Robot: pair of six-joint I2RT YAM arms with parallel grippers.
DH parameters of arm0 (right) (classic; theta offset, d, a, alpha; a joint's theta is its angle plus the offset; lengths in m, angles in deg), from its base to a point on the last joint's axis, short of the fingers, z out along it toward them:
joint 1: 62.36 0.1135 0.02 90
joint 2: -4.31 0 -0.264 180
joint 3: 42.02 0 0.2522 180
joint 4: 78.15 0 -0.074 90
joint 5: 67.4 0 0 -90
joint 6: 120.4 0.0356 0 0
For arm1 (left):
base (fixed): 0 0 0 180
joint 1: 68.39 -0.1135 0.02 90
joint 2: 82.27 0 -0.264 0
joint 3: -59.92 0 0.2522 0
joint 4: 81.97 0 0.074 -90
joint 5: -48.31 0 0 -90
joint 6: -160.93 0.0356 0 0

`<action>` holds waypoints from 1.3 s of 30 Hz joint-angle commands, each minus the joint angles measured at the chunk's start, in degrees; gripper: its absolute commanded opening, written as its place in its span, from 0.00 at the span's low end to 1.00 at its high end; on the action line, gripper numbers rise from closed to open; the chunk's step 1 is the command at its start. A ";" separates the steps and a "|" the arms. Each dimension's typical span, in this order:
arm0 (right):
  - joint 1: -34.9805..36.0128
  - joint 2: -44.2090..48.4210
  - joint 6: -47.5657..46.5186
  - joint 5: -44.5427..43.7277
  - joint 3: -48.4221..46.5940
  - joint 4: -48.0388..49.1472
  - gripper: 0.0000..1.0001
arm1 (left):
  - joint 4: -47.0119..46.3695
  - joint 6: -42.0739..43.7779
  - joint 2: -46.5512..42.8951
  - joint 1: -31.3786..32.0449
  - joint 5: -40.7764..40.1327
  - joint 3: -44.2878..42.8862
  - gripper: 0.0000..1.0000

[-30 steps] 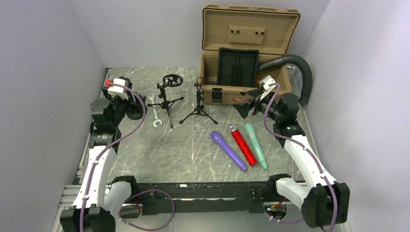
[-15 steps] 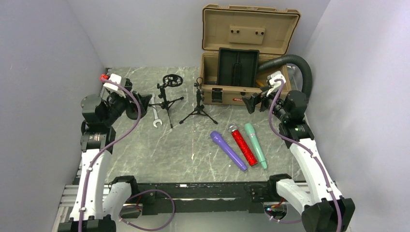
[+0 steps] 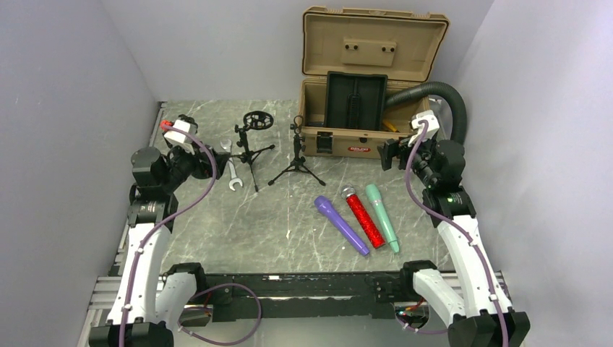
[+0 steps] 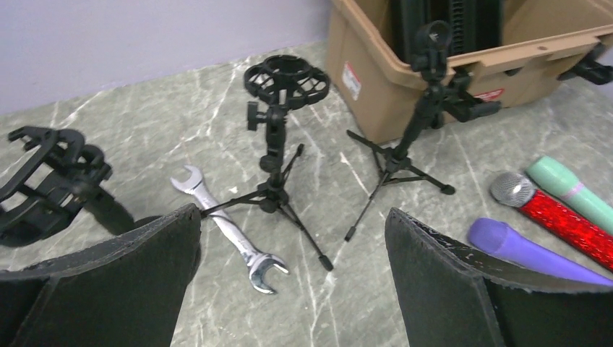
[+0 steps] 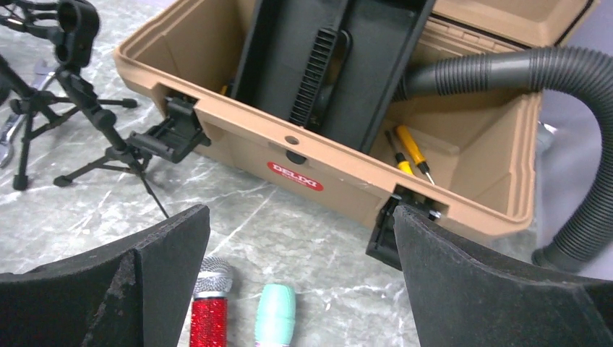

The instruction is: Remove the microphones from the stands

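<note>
Stands (image 3: 246,148) both bare | microphones (image 3: 363,219) lie on table (image 3: 275,224) | we hold both grippers spread and empty, likely because removal is done.

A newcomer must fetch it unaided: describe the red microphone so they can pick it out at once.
Start from the open tan case at the back of the table. In front of it three microphones lie side by side. The red microphone is the middle one, glittery with a silver mesh head, between a plain purple microphone and a mint-green microphone.
</note>
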State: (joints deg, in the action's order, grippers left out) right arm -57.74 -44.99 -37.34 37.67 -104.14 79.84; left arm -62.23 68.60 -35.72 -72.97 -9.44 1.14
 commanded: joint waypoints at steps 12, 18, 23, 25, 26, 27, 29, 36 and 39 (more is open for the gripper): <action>-2.70 -0.82 -3.40 -1.91 0.40 -0.49 1.00 | -3.77 1.62 -0.69 0.05 -4.54 1.67 0.99; -3.66 -0.10 -3.92 -3.11 0.38 -0.51 1.00 | -3.60 1.63 -0.13 -0.07 -5.41 1.56 0.99; -3.74 0.12 -5.10 -4.52 1.20 0.14 1.00 | -5.17 1.62 -0.09 -0.29 -4.22 2.67 0.99; -3.81 -0.09 -5.39 -3.65 1.08 -0.32 1.00 | -4.60 3.14 0.16 -0.34 -4.98 2.17 0.99; -3.83 -0.32 -5.45 -3.57 1.07 -0.27 1.00 | -4.43 3.52 0.25 -0.34 -5.18 2.17 0.99; -3.79 -0.42 -5.53 -3.51 1.18 -0.04 1.00 | -4.63 3.55 0.19 -0.42 -5.07 2.47 0.99; -3.70 -0.37 -5.78 -2.93 1.42 0.12 1.00 | -5.40 3.56 0.04 -0.51 -4.18 3.00 0.99; -3.74 -0.45 -5.87 -3.27 1.41 0.10 1.00 | -5.45 3.58 0.09 -0.68 -3.68 3.13 0.99; -3.74 0.02 -6.07 -2.69 1.13 -0.47 1.00 | -5.11 3.55 0.07 -0.75 -3.58 2.70 0.99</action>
State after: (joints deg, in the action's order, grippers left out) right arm -61.26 -45.84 -42.50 34.87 -102.83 78.11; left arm -64.79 71.38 -35.37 -73.32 -14.09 3.85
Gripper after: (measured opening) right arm 0.997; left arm 0.994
